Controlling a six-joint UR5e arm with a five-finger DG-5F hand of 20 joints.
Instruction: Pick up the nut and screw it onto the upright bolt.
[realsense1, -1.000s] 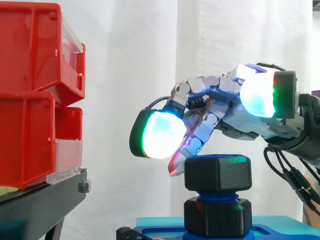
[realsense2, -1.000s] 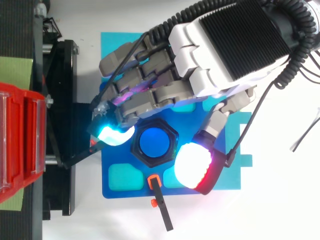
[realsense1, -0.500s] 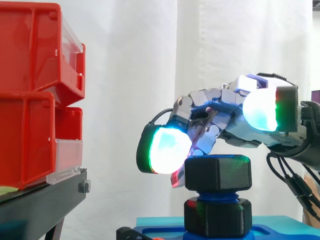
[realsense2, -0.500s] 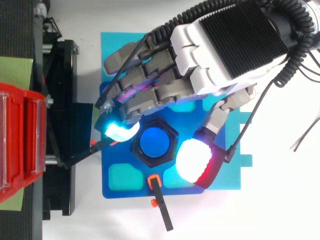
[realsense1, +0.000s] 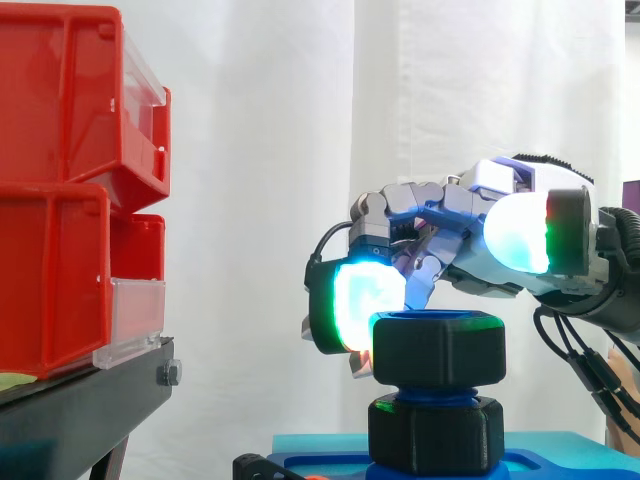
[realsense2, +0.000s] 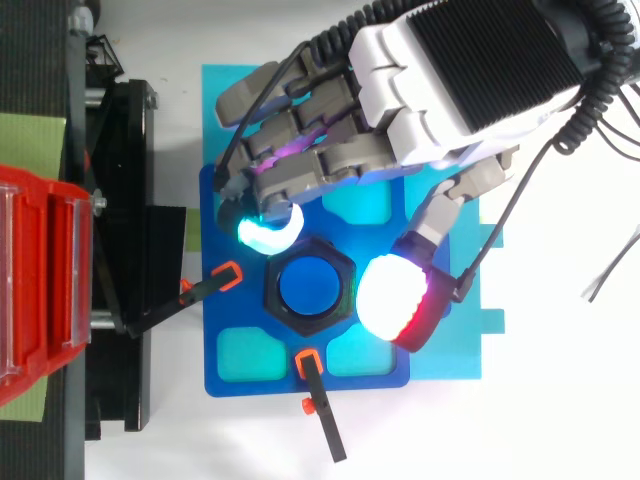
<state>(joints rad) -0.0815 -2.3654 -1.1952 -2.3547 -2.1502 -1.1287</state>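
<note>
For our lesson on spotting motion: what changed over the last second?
The hand sank and drew rightward in the side view, closing on the left side of the black nut. The nut stayed on the blue bolt; the red bins and blue base stayed put.

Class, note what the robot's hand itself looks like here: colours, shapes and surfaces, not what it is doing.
The hand has a black ribbed plate on its back, edged by white shells. Its fingers are chains of grey blocky segments. They end in thick rounded pads with black backs: one glows white with a red edge, another cyan with a green rim.
</note>
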